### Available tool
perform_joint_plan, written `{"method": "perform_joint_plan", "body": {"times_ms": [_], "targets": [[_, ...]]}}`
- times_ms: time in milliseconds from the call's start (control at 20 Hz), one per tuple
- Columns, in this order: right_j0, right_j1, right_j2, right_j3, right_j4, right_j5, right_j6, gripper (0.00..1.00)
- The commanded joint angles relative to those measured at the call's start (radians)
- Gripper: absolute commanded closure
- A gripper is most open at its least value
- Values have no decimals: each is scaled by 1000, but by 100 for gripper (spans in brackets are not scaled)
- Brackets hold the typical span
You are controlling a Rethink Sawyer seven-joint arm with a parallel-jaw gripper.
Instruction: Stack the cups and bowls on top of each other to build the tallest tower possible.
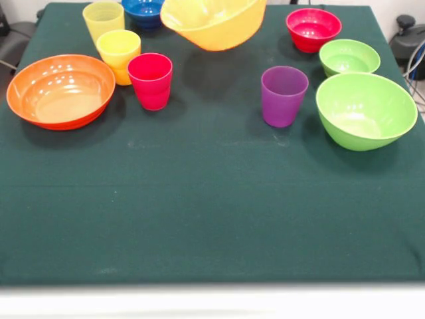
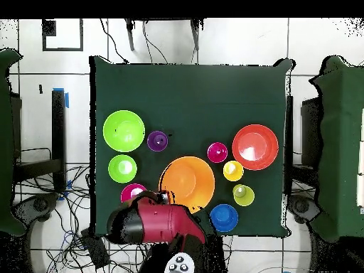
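Observation:
The large yellow-orange bowl (image 1: 216, 23) hangs tilted above the table's far middle, with its shadow below it. In the overhead view my gripper (image 2: 162, 197) is at the rim of this bowl (image 2: 187, 183) and holds it; the front view does not show the gripper. The purple cup (image 1: 283, 95), red-pink cup (image 1: 151, 80), yellow-orange cup (image 1: 118, 54) and pale yellow cup (image 1: 103, 20) stand upright and apart. The small green bowl (image 1: 348, 57), large green bowl (image 1: 366, 109), small red-pink bowl (image 1: 313, 28), orange-red bowl (image 1: 60, 91) and blue bowl (image 1: 143, 11) sit singly on the table.
The dark green cloth table (image 1: 212, 212) is bare across its near half in the front view. The red arm (image 2: 153, 224) reaches in from the bottom of the overhead view. Cables and other green tables lie around the table (image 2: 192, 92).

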State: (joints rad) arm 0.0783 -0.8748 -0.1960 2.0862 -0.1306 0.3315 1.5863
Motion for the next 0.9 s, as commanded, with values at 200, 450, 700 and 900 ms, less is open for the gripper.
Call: {"method": "perform_joint_plan", "body": {"times_ms": [200,450,700,900], "targets": [[34,-122,92,-37,-2,283,47,100],[29,-128,111,-85,-10,330,37,100],[-5,-145,153,-148,-1,330,6,100],[-31,-153,173,-197,-1,366,-19,100]]}}
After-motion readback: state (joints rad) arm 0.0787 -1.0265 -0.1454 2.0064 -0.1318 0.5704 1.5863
